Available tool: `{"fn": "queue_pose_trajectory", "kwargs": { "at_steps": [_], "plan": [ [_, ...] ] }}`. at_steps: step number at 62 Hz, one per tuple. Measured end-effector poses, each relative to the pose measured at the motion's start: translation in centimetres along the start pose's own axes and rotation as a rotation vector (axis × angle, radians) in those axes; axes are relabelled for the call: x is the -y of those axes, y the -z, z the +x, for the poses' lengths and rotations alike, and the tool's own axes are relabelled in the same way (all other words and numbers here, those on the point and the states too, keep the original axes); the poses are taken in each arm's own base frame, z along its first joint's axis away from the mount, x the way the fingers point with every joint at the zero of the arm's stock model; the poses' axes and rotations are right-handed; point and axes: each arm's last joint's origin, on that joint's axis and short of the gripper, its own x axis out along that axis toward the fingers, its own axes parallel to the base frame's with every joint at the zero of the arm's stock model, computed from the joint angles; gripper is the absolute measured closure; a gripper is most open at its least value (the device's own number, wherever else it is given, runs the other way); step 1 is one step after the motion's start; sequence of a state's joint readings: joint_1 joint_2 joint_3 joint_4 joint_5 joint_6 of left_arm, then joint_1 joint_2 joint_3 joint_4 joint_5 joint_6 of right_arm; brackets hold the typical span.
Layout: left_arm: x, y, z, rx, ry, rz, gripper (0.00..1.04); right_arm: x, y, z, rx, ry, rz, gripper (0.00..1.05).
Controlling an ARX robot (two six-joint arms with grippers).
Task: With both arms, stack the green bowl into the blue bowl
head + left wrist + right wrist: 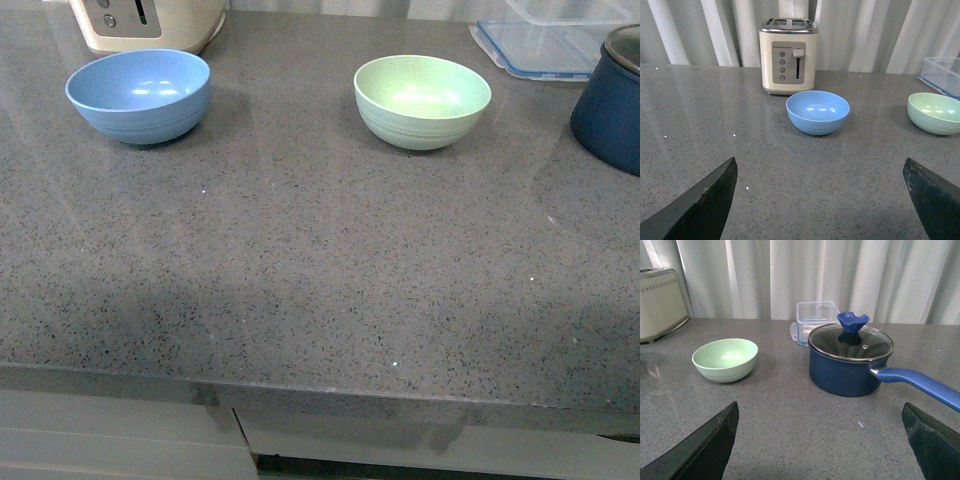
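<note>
The blue bowl (139, 95) stands upright and empty at the back left of the grey counter. The green bowl (422, 100) stands upright and empty at the back, right of centre, well apart from it. Neither arm shows in the front view. My left gripper (820, 172) is open and empty, low over the counter, with the blue bowl (818, 112) ahead of it and the green bowl (936, 113) off to one side. My right gripper (820, 412) is open and empty, with the green bowl (725, 359) ahead to one side.
A cream toaster (148, 22) stands behind the blue bowl. A dark navy pot (610, 100) with a glass lid (850, 341) and long handle (922, 384) stands at the far right. A clear lidded container (545, 40) is behind it. The counter's front edge (320, 392) runs across the foreground.
</note>
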State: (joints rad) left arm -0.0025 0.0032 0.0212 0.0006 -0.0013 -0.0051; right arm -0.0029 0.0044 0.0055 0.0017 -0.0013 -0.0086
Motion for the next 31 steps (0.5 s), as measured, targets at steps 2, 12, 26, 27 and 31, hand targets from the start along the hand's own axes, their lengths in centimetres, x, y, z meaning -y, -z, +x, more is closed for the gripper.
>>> {"fn": "queue_pose_trajectory", "kwargs": {
  "at_steps": [2, 12, 26, 27, 31],
  "plan": [
    [0.0, 0.0, 0.0, 0.0, 0.0, 0.0, 0.07, 0.0, 0.0, 0.0, 0.0, 0.0, 0.0, 0.1],
    [0.0, 0.0, 0.0, 0.0, 0.0, 0.0, 0.07, 0.0, 0.0, 0.0, 0.0, 0.0, 0.0, 0.1],
    [0.1, 0.4, 0.2, -0.304, -0.361, -0.101, 0.07, 0.0, 0.0, 0.0, 0.0, 0.0, 0.0, 0.1],
    [0.0, 0.6, 0.3, -0.345, -0.435, -0.101, 0.07, 0.0, 0.0, 0.0, 0.0, 0.0, 0.0, 0.1],
    [-0.4, 1.1, 0.4, -0.386, -0.598, -0.097, 0.07, 0.0, 0.0, 0.0, 0.001, -0.003, 0.001, 0.1]
  ]
}}
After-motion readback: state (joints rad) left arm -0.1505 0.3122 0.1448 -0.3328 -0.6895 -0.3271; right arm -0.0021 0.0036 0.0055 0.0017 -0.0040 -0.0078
